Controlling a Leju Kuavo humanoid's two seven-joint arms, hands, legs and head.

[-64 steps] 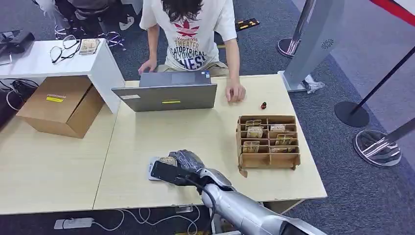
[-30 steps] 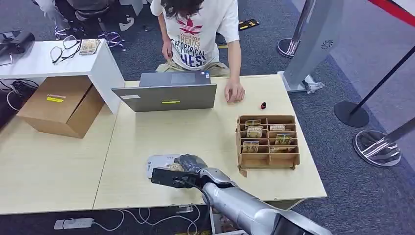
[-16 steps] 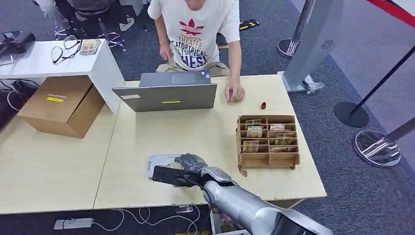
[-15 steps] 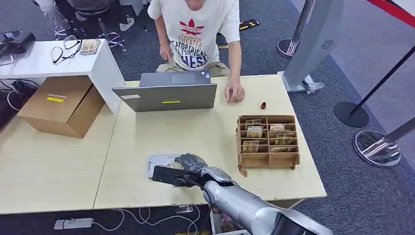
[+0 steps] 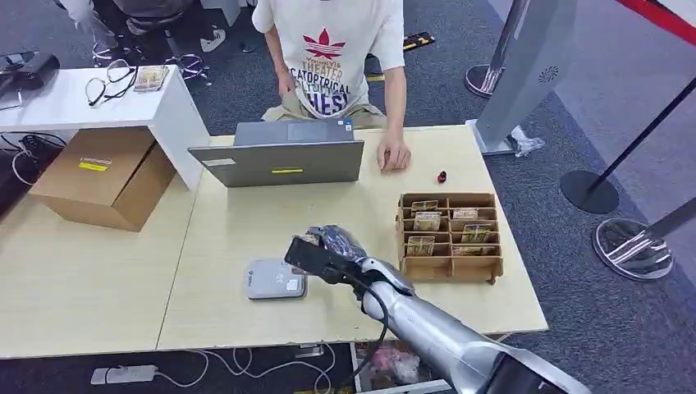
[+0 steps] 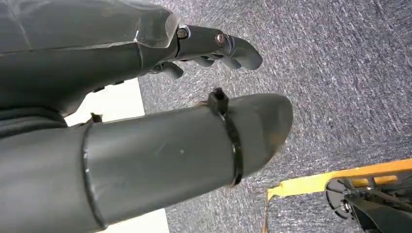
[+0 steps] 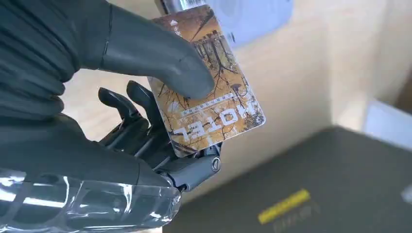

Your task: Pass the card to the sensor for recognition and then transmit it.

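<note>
Orange card (image 7: 209,92) pinched by right hand (image 5: 328,246) past the reader (image 5: 275,279); I'd hold it flat toward the person (image 5: 345,49).

Person's T-shirt (image 5: 332,61) — "THEATER", "CATOPTRICAL"; card (image 7: 209,87) — lettering unclear.

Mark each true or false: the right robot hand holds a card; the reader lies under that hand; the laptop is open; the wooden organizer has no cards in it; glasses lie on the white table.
1. The right robot hand holds a card. True.
2. The reader lies under that hand. False: it lies bare on the table, beside the hand.
3. The laptop is open. True.
4. The organizer has no cards. False: several compartments hold cards.
5. Glasses lie on the white table. True.
</note>
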